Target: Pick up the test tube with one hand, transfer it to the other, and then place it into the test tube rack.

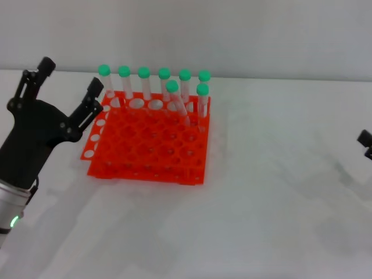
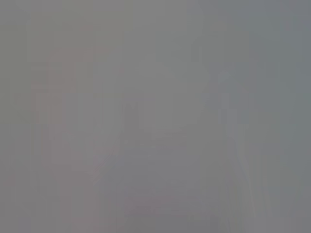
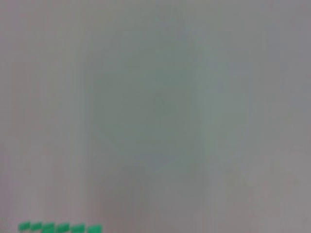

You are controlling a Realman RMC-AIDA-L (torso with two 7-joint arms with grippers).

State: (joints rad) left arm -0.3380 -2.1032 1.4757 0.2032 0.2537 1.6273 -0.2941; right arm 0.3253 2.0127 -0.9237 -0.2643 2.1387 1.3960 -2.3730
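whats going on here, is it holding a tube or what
No tube is held now. The left gripper hangs open and empty beside the left edge of the orange test tube rack. Eight green-capped tubes stand in the rack's far rows. The right gripper only peeks in at the right edge of the white table.

eight green-capped tubes (image 1: pixel 145 85) stand in one red rack (image 1: pixel 148 148): six in the back row and two in the next row forward. two grippers show, the left (image 1: pixel 68 84) and the right (image 1: pixel 365 144). one table (image 1: pixel 273 215).
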